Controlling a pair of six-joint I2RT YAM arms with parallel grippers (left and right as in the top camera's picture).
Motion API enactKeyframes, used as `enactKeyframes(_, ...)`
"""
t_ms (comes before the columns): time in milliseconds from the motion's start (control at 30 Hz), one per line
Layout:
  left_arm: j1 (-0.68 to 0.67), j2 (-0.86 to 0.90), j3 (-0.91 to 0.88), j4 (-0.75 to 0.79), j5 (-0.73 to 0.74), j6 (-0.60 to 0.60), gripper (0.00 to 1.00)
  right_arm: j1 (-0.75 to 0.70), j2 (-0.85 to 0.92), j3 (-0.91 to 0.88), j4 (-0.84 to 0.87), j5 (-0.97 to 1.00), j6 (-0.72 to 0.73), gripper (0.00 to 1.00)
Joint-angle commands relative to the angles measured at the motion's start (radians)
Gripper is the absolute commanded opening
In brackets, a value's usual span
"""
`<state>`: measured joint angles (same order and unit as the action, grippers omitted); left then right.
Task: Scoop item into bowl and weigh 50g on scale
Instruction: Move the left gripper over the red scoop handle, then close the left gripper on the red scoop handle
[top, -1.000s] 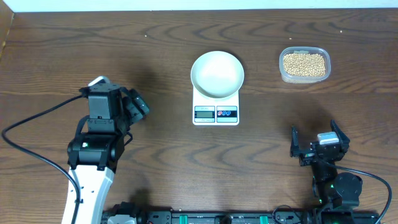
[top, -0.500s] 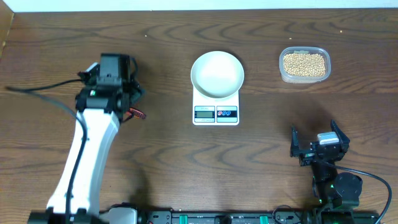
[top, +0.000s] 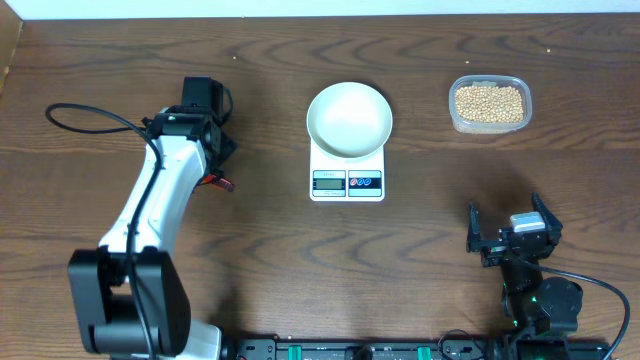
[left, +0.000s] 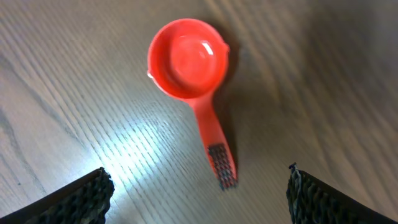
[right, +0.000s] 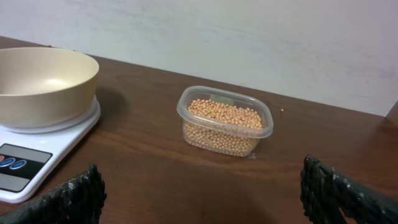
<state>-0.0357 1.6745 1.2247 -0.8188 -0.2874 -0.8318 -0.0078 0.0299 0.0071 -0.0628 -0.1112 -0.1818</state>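
Left gripper (left: 198, 186) hangs over the red scoop (left: 200, 109). Jaws are spread wide and hold nothing. One pad sits in each lower corner of the left wrist view, with the scoop handle pointing down between them.

The scoop lies flat on the table (top: 300, 280), cup up and empty, left of centre in the overhead. The arm hides most of it there.

Right gripper (right: 199, 186) is also wide open and empty, parked at lower right of the overhead, facing the tub (right: 183, 107).

Beans (top: 489, 103) are nearly all in the clear tub at upper right. None show in the bowl (top: 349, 118).

The bowl sits on the scale (top: 347, 182) at upper centre. The scale display is too small to read.

Handling, as a judgement:
- **Scoop:** it looks like light, stiff plastic with a thin, smooth handle. The dark ribbed patch at the handle's end is the best place to grip, pinching across the width. The handle lies low on the wood, so the pads have to come right down beside it. A pinch close to the cup would get in the way when scooping.
- **Beans:** they look hard, round and small, so they will probably roll and bounce. The cup should stay level and the tip-out should be slow.
- **Tub:** it is thin and light, and may slide when the scoop digs in.
- **Bowl:** it rests loose on the scale, so a knock could shift it or upset the reading.

No scooping done yet. The grasp comes first.
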Motion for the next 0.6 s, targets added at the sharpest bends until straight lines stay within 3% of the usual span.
enactKeyframes(0,0.027,0.047,0.016,0.0,-0.01,-0.046,0.92,0.015,-0.001,-0.002,-0.004,0.004,-0.006,0.99)
enactKeyframes(233,0.05,0.137,0.016,0.051,0.072,-0.046,0.92,0.015,-0.001,-0.002,-0.004,0.004,-0.006,0.99)
enactKeyframes(567,0.05,0.209,0.016,0.084,0.074,-0.06,0.91,0.015,-0.001,-0.002,-0.004,0.004,-0.006,0.99)
